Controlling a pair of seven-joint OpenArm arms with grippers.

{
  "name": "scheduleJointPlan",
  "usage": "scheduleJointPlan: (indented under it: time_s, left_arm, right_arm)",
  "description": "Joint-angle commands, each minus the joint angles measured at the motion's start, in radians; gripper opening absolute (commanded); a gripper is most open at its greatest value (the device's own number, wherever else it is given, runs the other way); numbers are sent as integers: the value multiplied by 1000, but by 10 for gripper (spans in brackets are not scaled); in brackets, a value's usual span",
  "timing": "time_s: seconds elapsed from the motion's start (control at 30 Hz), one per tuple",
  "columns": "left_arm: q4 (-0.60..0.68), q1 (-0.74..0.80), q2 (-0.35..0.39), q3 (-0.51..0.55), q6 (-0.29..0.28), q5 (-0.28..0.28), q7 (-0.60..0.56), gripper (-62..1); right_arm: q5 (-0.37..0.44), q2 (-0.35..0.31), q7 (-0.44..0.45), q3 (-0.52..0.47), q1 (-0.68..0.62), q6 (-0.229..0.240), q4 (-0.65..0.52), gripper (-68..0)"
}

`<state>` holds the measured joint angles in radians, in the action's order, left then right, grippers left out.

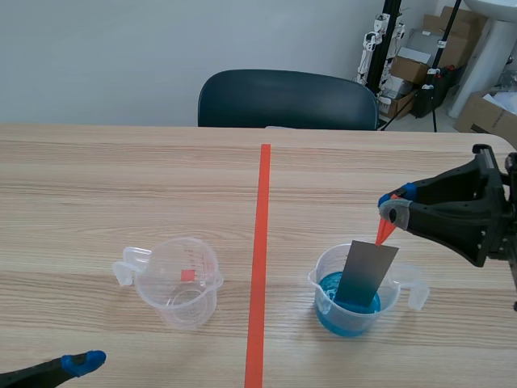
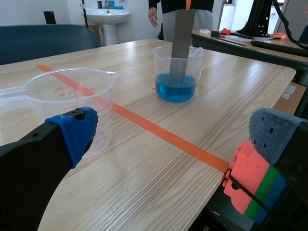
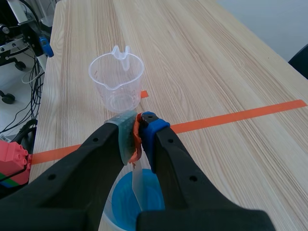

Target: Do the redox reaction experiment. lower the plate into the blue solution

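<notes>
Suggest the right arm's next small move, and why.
Probably ease the right gripper straight down a little. It is shut on the orange tab atop the grey plate, whose lower end sits in the blue solution, yet most of the plate stands above the liquid.

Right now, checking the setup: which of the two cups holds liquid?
The cup right of the orange line, under the right claw: it holds blue liquid and the plate; the other cup is empty.
</notes>
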<state>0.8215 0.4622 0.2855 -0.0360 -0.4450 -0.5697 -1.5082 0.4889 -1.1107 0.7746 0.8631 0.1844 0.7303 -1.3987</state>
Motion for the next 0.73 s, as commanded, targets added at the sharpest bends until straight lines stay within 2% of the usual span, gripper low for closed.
scheduleJointPlan:
  time_s: [0.0, 0.7]
  left_arm:
    - [5, 1, 0, 3, -1, 13, -46, 14]
    - [5, 1, 0, 3, 8, 9, -46, 14]
  right_arm:
    - [12, -14, 18, -12, 12, 15, -5, -671]
    - [12, -14, 37, -12, 12, 15, -5, -671]
